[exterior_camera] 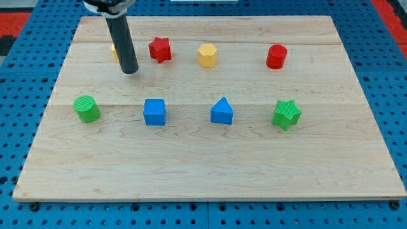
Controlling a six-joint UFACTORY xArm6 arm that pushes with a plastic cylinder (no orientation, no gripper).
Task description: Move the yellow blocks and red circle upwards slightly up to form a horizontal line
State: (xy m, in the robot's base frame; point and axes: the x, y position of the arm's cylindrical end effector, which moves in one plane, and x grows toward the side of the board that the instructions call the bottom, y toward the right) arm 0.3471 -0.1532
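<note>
My tip (130, 70) rests on the board at the upper left. A yellow block (114, 51) is mostly hidden behind the rod, just above and left of the tip; its shape cannot be made out. A red star (160, 49) sits to the tip's upper right. A yellow hexagon (207, 55) lies further right in the same row. The red circle (276, 56) is at the row's right end, far from the tip.
A lower row holds a green cylinder (86, 109), a blue cube (154, 112), a blue triangle (222, 111) and a green star (287, 114). The wooden board (203, 172) lies on a blue pegboard surface.
</note>
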